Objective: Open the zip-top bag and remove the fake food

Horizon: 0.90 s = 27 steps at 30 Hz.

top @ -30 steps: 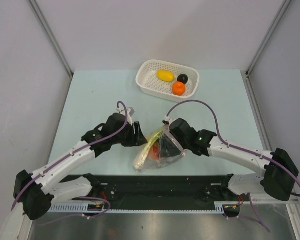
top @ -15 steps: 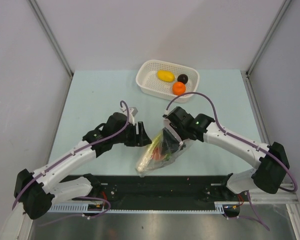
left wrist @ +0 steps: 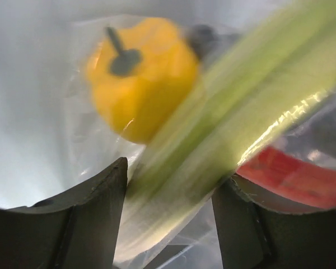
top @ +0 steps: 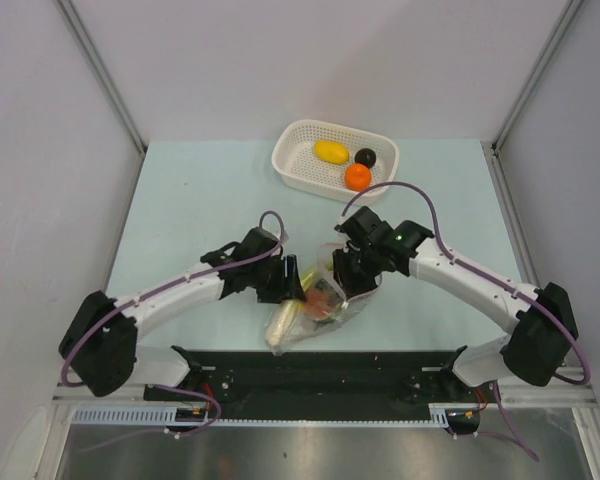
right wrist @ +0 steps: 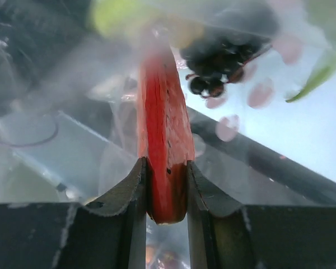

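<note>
- the left gripper [left wrist: 171, 176] sits at the left side of the zip-top bag [top: 350, 308]. its jaws stand apart with the green-white stalk [left wrist: 213, 112] filling the gap. that view is blurred, so i cannot tell whether they pinch it.
- the stalk looks like light, rigid, smooth plastic. held across its round body through film it would likely skate, so a hold near one end, square across it, seems safer.
- the bag lies on the counter [top: 200, 200] near the front edge, between the two grippers, with the stalk's pale end reaching toward the near left. it is thin, crinkly and slippery (it will fold rather than resist), so the stiffer rim is the better place to take it.
- a yellow pepper [left wrist: 137, 73] sits inside behind the film. it looks hollow, light and apt to roll once free.
- the right gripper [right wrist: 166, 163] is clamped on the red piece [right wrist: 162, 129], a thin, hard slab held across its flat faces, which looks a sound grip. i cannot tell whether film lies between the pads and the piece.
- further back, the white basket [top: 285, 150] holds other fake food: a lemon [top: 330, 151], a dark round fruit [top: 365, 157] and an orange [top: 357, 177].
</note>
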Tool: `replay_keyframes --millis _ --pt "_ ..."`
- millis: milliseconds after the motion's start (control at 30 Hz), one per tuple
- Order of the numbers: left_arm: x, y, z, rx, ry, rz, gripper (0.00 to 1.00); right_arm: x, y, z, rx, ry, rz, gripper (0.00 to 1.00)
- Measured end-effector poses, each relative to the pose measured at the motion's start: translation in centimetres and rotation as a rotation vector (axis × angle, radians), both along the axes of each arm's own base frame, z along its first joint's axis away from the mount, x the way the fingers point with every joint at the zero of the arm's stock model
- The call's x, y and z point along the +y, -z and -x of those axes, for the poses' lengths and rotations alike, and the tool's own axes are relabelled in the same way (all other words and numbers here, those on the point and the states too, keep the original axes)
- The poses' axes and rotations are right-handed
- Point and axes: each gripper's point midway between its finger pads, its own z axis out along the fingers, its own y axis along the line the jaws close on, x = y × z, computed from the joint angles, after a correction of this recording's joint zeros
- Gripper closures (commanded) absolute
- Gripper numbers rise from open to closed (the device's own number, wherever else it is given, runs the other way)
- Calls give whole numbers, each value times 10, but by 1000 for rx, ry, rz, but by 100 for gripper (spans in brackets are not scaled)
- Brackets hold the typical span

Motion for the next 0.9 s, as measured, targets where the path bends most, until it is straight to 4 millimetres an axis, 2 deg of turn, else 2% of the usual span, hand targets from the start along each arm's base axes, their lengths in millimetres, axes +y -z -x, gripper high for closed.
replay_keyframes --millis 67,133,267,400,433,533,667,800,833,900 --pt "6 18 -6 37 -29 -61 39 -10 0 -2 7 25 23 100" --pt "10 21 -7 42 -41 -81 39 -15 -4 -6 -14 42 23 100" --pt "22 7 -12 -23 -83 -100 33 -19 -20 -8 -81 38 -14 100" --pt "30 -14 -10 -89 -83 -82 18 -19 -31 -6 -108 37 -45 100" --pt "30 -22 -9 -111 -78 -64 16 -20 -34 -6 -113 37 -52 100" --pt "26 -54 -7 -187 -44 13 10 -21 -42 -5 -136 38 -73 100" --pt "15 -127 -13 -347 -29 162 2 -17 -49 -8 -167 37 -94 100" --pt "-3 -197 -26 -467 -24 261 4 -13 -50 -7 -194 25 -82 100" --pt "-8 -209 -29 -490 -22 277 4 -12 -51 -7 -200 24 -81 100" --pt "-22 -223 -34 -502 -7 282 7 -11 -53 -8 -215 22 -80 100"
